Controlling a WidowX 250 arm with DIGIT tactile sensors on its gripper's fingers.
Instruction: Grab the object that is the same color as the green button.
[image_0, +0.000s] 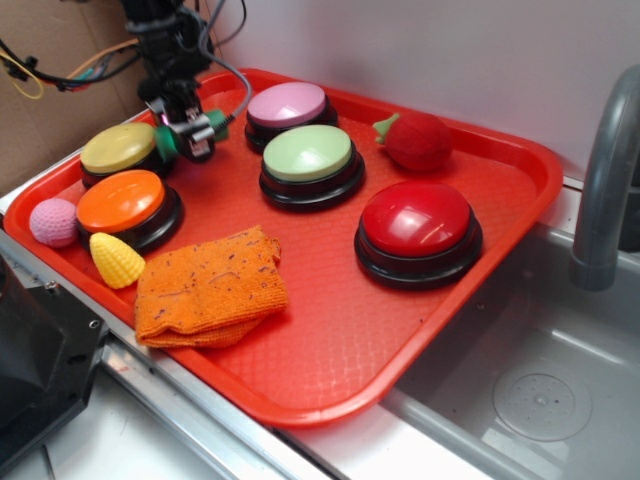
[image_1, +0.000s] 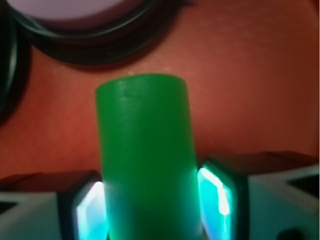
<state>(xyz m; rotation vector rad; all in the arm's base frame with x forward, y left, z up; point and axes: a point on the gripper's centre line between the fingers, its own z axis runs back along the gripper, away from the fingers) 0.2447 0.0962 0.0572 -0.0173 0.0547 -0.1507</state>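
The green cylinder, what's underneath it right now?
Under the green cylinder, held by the gripper, only red tray shows; the patch directly beneath is covered.

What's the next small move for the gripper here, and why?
Probably a short straight lift. In the wrist view the gripper has its pads against both sides of the green cylinder, so it looks grasped. In the exterior view it sits low over the red tray between the yellow button and pink button; rising avoids both.

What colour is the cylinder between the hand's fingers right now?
Solid green, smooth and unpatterned. The cylinder shows best in the wrist view, clamped in the hand.
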